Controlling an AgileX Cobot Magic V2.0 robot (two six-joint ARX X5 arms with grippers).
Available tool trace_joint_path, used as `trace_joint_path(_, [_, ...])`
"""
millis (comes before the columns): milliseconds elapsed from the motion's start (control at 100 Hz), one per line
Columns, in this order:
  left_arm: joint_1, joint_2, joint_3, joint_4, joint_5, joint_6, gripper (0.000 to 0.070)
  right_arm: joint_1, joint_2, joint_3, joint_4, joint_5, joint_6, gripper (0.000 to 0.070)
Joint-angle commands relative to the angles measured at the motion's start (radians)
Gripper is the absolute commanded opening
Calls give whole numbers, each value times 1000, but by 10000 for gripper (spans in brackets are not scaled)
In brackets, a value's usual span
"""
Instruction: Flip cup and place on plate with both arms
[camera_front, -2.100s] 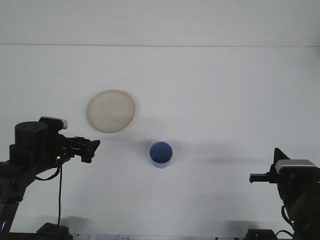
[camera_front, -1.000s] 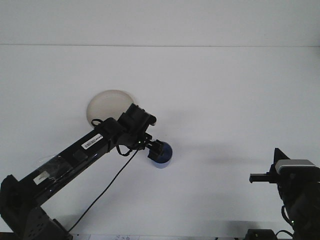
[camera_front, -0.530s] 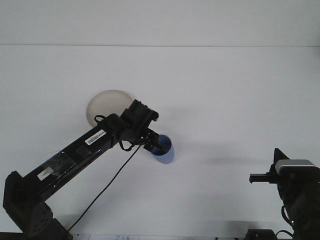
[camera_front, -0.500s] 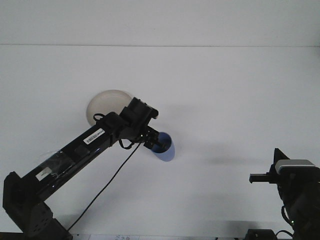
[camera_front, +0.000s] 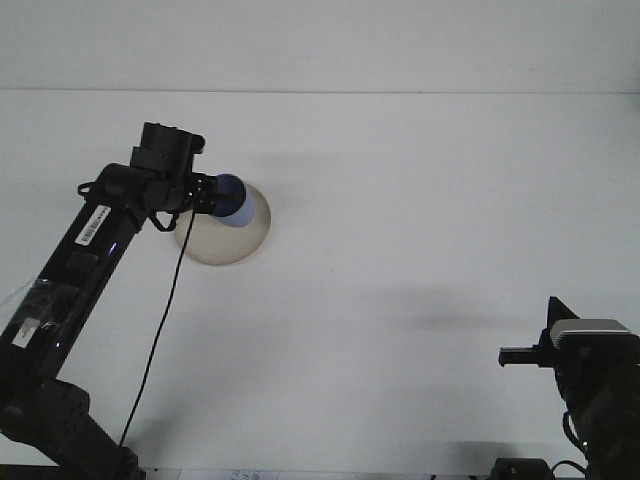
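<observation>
Your left claw (camera_front: 213, 196) is closed on the blue cup (camera_front: 233, 201), gripping it at its left side. The cup sits over the upper part of the plate (camera_front: 235, 242); you can't tell whether it touches the plate or hangs just above it. The left arm (camera_front: 85, 250) reaches up from the bottom left across the white table (camera_front: 430, 200). Your right claw (camera_front: 512, 354) waits well apart at the bottom right; you can't tell its opening.
</observation>
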Motion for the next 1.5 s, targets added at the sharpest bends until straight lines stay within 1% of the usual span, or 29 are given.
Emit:
trace_joint_path(0, [10, 35, 19, 6, -3, -3, 8, 1, 7, 9, 9, 0, 14, 0])
trace_joint_path(280, [67, 123, 19, 28, -5, -3, 9, 1, 7, 9, 9, 0, 14, 0])
trace_joint_path(440, [73, 180, 19, 52, -43, -3, 9, 1, 7, 9, 9, 0, 14, 0])
trace_joint_path(640, [79, 213, 19, 67, -46, -3, 12, 1, 7, 9, 9, 0, 14, 0])
trace_joint_path(690, [82, 215, 19, 66, -46, -3, 24, 1, 7, 9, 9, 0, 14, 0])
trace_joint_path(710, [83, 215, 19, 66, -46, -3, 38, 1, 7, 9, 9, 0, 14, 0])
trace_joint_path(740, [84, 215, 19, 66, -46, -3, 88, 1, 7, 9, 9, 0, 14, 0])
trace_joint_path(780, [85, 214, 19, 67, -46, -4, 203, 1, 7, 9, 9, 0, 14, 0])
trace_joint_path(850, [87, 214, 19, 64, -46, -9, 456, 1, 7, 9, 9, 0, 14, 0])
trace_joint_path(880, [88, 214, 19, 63, -46, -16, 547, 1, 7, 9, 9, 0, 14, 0])
trace_joint_path(920, [89, 214, 20, 63, -46, -21, 630, 1, 7, 9, 9, 0, 14, 0])
trace_joint_path(950, [90, 214, 20, 62, -46, -21, 666, 1, 7, 9, 9, 0, 14, 0])
trace_joint_path(980, [93, 214, 23, 59, -46, -21, 679, 1, 7, 9, 9, 0, 14, 0])
trace_joint_path(1180, [108, 150, 66, 8, -45, -27, 678, 1, 7, 9, 9, 0, 14, 0])
trace_joint_path(1370, [112, -19, 52, 0, -45, -30, 672, 1, 7, 9, 9, 0, 14, 0])
trace_joint_path(1490, [109, -159, -15, 18, -45, -45, 666, 1, 7, 9, 10, 0, 14, 0])
